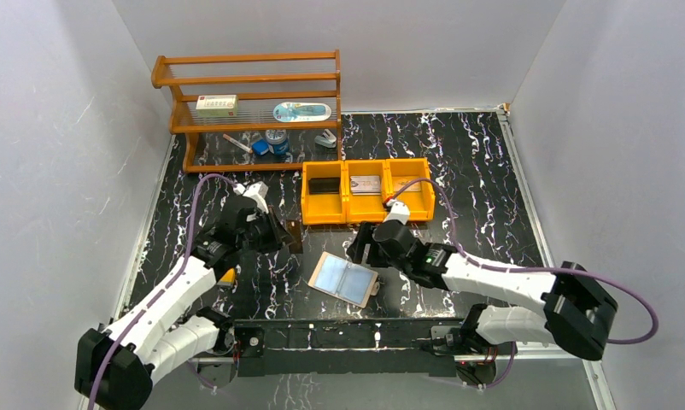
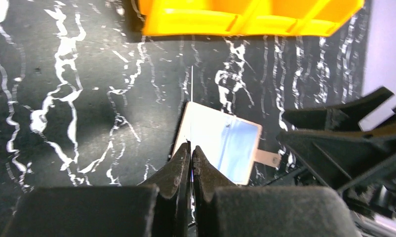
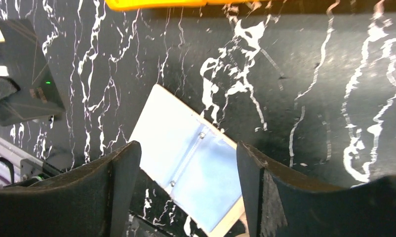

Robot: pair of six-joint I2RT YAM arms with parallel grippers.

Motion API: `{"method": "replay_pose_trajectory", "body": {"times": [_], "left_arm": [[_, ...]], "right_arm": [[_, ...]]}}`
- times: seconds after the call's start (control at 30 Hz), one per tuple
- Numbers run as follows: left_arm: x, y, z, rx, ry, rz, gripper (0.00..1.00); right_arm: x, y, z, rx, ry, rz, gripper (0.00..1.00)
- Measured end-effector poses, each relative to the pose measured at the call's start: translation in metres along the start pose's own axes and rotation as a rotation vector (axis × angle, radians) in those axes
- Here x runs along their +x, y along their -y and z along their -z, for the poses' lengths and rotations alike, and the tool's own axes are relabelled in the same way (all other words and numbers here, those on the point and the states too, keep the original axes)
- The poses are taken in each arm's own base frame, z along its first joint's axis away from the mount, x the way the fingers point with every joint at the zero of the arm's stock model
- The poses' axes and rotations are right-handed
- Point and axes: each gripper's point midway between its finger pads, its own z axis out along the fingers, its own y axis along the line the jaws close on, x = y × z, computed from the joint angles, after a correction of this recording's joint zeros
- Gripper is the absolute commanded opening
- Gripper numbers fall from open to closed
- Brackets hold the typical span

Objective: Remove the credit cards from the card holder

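Counter (image 1: 476,188): black marble-look top with white veins.

Tan folding card holder (image 1: 345,278) lies spread open and flat near the near edge, about mid-width, with its bluish-clear plastic sleeves facing up. Its small closure tab (image 2: 267,158) sticks out from one short side. Cannot tell whether any card is left in the sleeves.

Left gripper (image 2: 191,148): fingers pressed together on a thin brownish card (image 1: 294,235). The card shows edge-on in the left wrist view, as a fine line. It is held just left of the holder, between the holder and the left end of the tray.

Right gripper (image 3: 187,148): jaws spread wide, nothing between them. It hangs over the holder's right part, and the sleeves show through the gap.

Orange plastic three-compartment tray (image 1: 330,215) sits mid-counter, beyond the holder. A flat black card (image 1: 326,184) is in the left compartment and a grey-silver card (image 1: 365,184) in the middle one.

An orange wooden rack (image 1: 245,81) stands at the far left corner.
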Motion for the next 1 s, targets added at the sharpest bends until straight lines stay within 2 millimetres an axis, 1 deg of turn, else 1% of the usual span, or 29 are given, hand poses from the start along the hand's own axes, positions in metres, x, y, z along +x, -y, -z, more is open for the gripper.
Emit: {"method": "replay_pose_trajectory", "body": {"times": [0.03,0.13,0.23,0.3,0.33,0.4,0.5,0.6,0.7,0.77,0.93,1.0], "left_arm": [[-0.002,0.004,0.001,0.034,0.002,0.005,0.00],[0.002,0.017,0.002,0.129,-0.024,0.000,0.00],[0.012,0.031,0.000,0.242,-0.062,-0.005,0.00],[0.020,0.039,-0.002,0.316,-0.090,0.003,0.00],[0.024,0.043,-0.002,0.355,-0.104,0.009,0.00],[0.031,0.051,-0.004,0.424,-0.129,0.028,0.00],[0.041,0.060,-0.008,0.510,-0.183,0.073,0.00],[0.045,0.069,-0.008,0.574,-0.225,0.112,0.00],[0.041,0.081,-0.003,0.642,-0.233,0.117,0.00],[0.039,0.086,0.002,0.676,-0.232,0.107,0.00],[0.038,0.092,0.009,0.712,-0.231,0.092,0.00],[0.038,0.093,0.011,0.720,-0.233,0.092,0.00]], "right_arm": [[-0.004,0.002,0.003,-0.003,0.020,-0.006,0.83],[-0.014,0.006,0.007,-0.056,0.039,-0.035,0.82],[-0.024,0.015,0.006,-0.147,0.040,-0.112,0.81],[-0.024,0.020,0.004,-0.187,0.026,-0.143,0.81],[-0.020,0.017,0.005,-0.218,0.003,-0.147,0.80],[-0.016,0.002,0.007,-0.298,-0.034,-0.146,0.79],[-0.014,-0.027,0.011,-0.448,-0.080,-0.149,0.75],[-0.011,-0.043,0.013,-0.542,-0.116,-0.154,0.69],[-0.007,-0.052,0.014,-0.603,-0.148,-0.157,0.62],[-0.006,-0.059,0.016,-0.645,-0.165,-0.156,0.55],[-0.003,-0.073,0.022,-0.743,-0.207,-0.162,0.42],[-0.003,-0.078,0.024,-0.779,-0.216,-0.161,0.39]]}}
